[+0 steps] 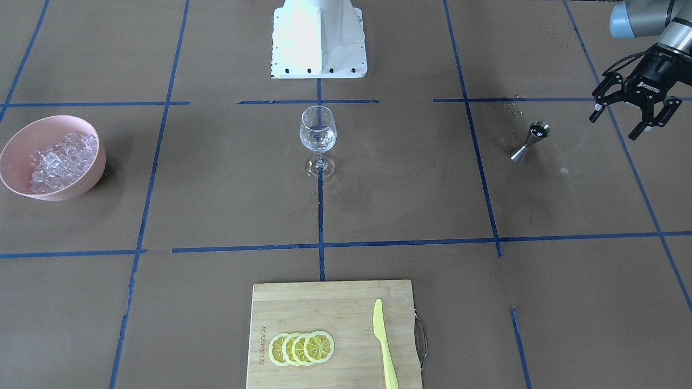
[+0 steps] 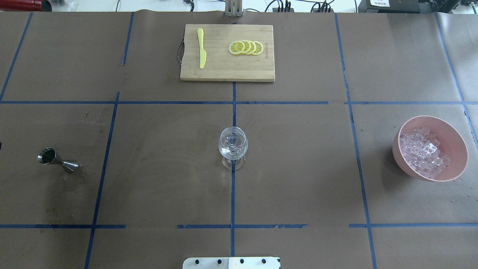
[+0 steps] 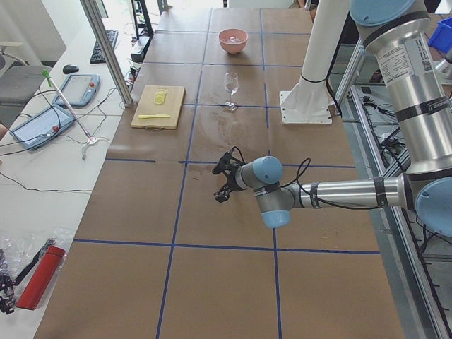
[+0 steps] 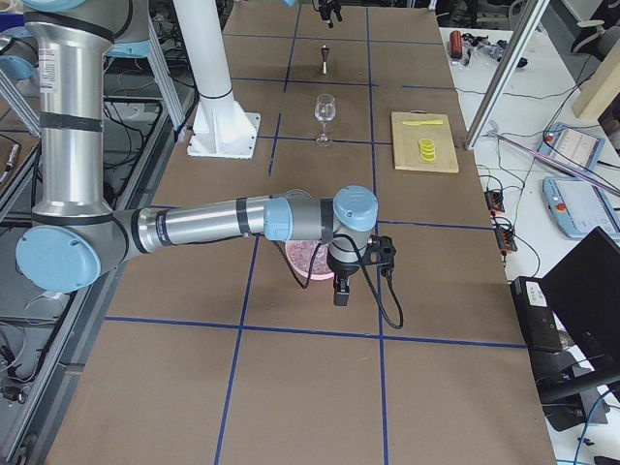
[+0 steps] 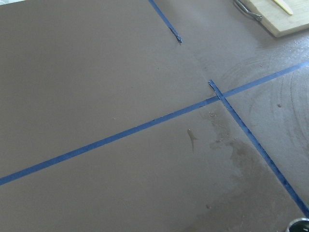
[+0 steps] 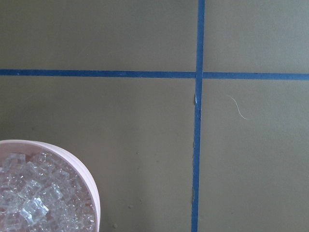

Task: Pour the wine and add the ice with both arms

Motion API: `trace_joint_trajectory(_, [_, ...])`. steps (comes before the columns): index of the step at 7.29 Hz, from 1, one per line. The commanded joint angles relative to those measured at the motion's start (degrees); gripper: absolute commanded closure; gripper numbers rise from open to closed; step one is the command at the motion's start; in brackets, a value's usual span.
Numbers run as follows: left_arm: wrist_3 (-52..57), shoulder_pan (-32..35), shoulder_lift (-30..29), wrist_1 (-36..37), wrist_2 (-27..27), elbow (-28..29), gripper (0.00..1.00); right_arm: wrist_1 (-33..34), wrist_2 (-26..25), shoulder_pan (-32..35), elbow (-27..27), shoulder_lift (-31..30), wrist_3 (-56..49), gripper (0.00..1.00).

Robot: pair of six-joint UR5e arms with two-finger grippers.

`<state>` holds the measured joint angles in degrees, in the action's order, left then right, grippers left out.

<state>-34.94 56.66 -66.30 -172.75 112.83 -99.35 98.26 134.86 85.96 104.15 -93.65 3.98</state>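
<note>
seen from overhead, the wine glass (image 2: 232,145) is standing in the middle of the table. the ice (image 2: 422,153) is sitting in a pink bowl (image 2: 453,138) at 3 o'clock from the glass. a metal jigger (image 2: 56,160) is standing at 9 o'clock, and it is looking dark inside.

the left gripper (image 1: 619,121) is hanging with its fingers spread wide and holding nothing. in the front-facing view it is waiting at 2 o'clock from the jigger, not touching it. the right gripper (image 4: 341,291) is hanging close by the bowl, and its fingers are wide apart.

i am guessing the cubes are light, hard and slippery, so pinching one on two flat sides is looking best. the jigger is probably stiff and smooth, so its thin middle is looking like the best place to hold. the glass is likely breaking easily, so bumping it is looking risky.
</note>
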Motion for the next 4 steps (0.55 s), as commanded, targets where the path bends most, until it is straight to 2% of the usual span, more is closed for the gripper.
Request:
trace_joint_trajectory(1, [1.3, -8.0, 5.3, -7.5, -11.9, 0.2, 0.00, 0.0, 0.7, 0.1, 0.4, -0.2, 0.1, 0.00])
trace_joint_trajectory(3, [-9.8, -18.9, 5.3, -10.4, -22.0, 0.3, 0.01, 0.1, 2.4, 0.1, 0.4, -0.3, 0.1, 0.00])
trace_joint_trajectory(4, [-12.6, -24.4, 5.3, -11.7, -29.1, 0.2, 0.01, 0.0, 3.2, 0.1, 0.4, -0.3, 0.1, 0.00])
